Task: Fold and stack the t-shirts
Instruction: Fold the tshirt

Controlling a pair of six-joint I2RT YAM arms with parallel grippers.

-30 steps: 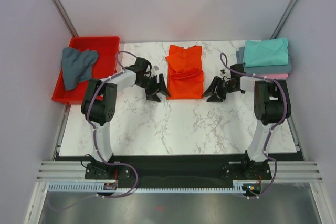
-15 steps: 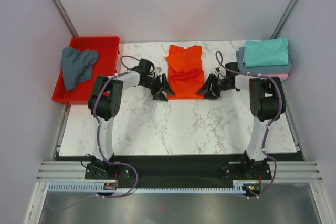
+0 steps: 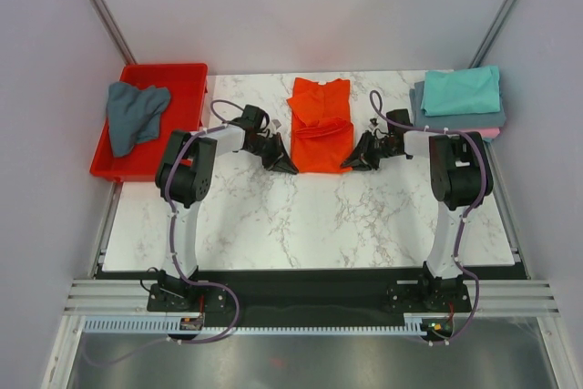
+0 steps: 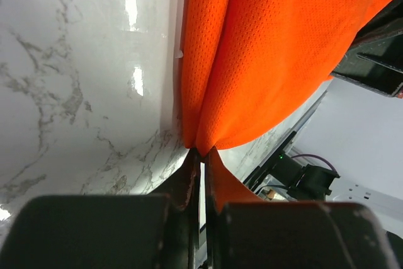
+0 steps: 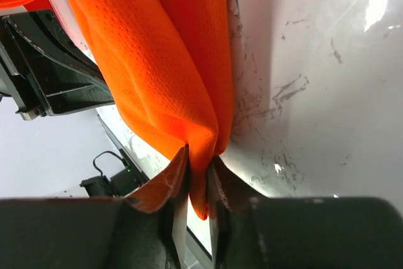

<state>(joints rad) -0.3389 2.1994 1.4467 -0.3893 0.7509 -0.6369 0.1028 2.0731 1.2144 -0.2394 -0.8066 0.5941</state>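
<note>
An orange-red t-shirt [image 3: 321,129], partly folded, lies flat at the back middle of the marble table [image 3: 301,216]. My left gripper [image 3: 284,166] is shut on the shirt's near left corner. In the left wrist view the fingertips [image 4: 192,168] pinch the orange cloth [image 4: 271,61] at its edge. My right gripper [image 3: 351,163] is shut on the near right corner. In the right wrist view a fold of the orange cloth [image 5: 164,61] pokes down between the fingers [image 5: 171,177]. Both grippers sit low at the tabletop.
Folded t-shirts are stacked at the back right: teal [image 3: 462,90] on top, grey-blue [image 3: 419,102] below, pink [image 3: 492,132] at the bottom. A red plastic tray [image 3: 182,75] at the back left holds a crumpled grey-blue t-shirt [image 3: 134,114].
Both grippers moved inward to the orange shirt's near corners and closed on the cloth. The shirt itself has not visibly shifted.
</note>
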